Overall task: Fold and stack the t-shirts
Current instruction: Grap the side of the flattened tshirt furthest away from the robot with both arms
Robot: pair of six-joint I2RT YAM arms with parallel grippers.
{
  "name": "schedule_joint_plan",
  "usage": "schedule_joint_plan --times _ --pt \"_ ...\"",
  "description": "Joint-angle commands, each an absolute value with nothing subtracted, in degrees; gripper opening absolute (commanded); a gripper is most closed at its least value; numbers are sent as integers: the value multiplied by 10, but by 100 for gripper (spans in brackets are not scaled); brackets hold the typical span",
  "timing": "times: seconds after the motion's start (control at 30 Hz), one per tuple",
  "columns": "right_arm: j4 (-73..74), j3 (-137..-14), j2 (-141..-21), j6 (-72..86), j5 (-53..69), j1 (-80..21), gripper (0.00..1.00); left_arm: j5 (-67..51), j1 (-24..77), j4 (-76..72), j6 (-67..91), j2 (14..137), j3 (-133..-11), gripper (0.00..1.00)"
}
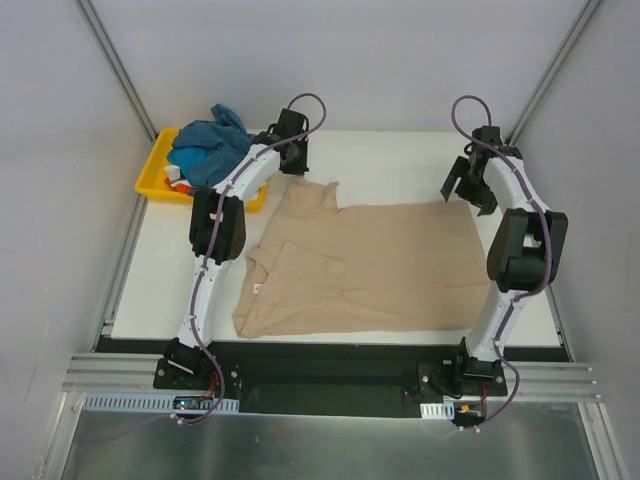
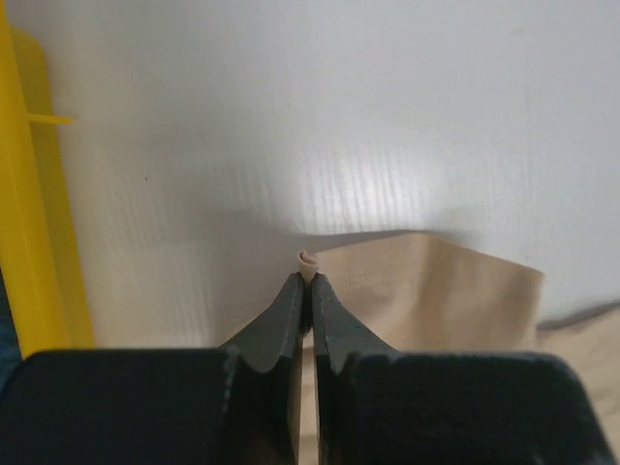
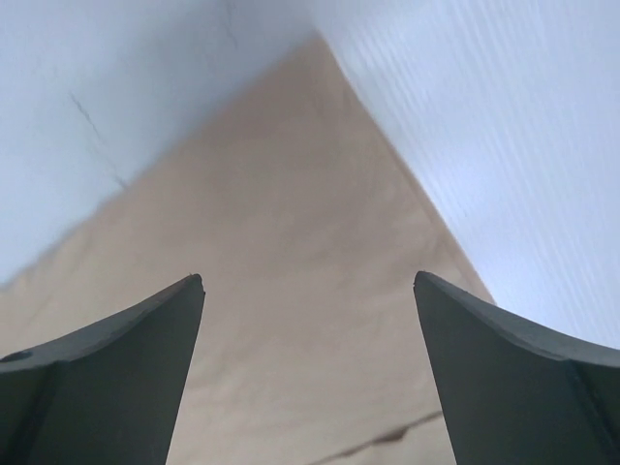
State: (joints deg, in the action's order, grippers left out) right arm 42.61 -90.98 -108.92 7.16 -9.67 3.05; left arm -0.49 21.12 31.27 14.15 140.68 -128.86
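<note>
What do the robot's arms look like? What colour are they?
Both are white tubes with chunky black joints. The left arm and right arm each carry a looping purple cable. They end in dark grey, pointed fingers.

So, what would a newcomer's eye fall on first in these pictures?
The large beige t-shirt spread across the middle of the white table stands out first. The left tool is shut on its far-left edge, while the right tool hangs open over its far-right corner. At the table's far left, a yellow tray holds a crumpled teal-blue t-shirt.
</note>
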Motion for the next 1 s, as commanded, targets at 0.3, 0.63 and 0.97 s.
schedule_joint_plan --times 0.3,0.63,0.97 --pt "498 -1194 -1325 33 -133 54 80 -31 240 265 69 1264 -1178 0" --pt "495 -1227 -1390 17 -77 62 68 -52 243 260 79 1224 -1115 0" --pt "460 -1157 -1333 4 -78 62 14 -74 253 260 79 1180 -1087 0"
